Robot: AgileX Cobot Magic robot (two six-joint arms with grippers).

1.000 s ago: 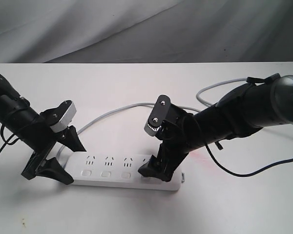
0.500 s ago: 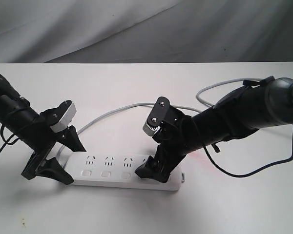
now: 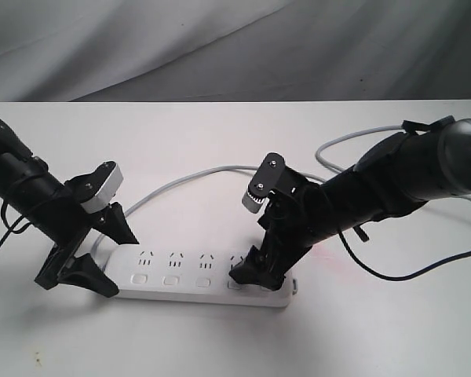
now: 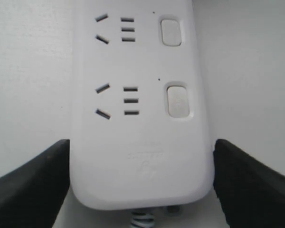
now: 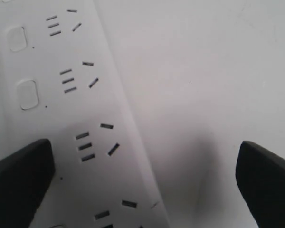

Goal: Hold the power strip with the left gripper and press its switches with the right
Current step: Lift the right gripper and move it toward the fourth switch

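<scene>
On the left, the left gripper [image 3: 110, 257] straddled the cord end of the power strip [image 3: 188, 275], one finger against each long side, so it was clamped on the bar and the holding part looked done. The strip lay flat near the front of the table [image 3: 220, 345], running left to right, with its row of switches [image 3: 171, 280] along the near edge and its grey cord [image 3: 180, 182] looping away behind. Further right, the right gripper [image 3: 257, 271] stood wide apart and held nothing, one fingertip low over the switch row towards the right end. Whether it was touching a button could not be told. The step in hand seemed to be the pressing. The next move probably called for a short, straight push with that fingertip square on a button, then a lift and a shift along the row, while the left clamp kept the bar from sliding. The table was plain white and matte, and a creased grey cloth [image 3: 220, 47] hung behind it.
</scene>
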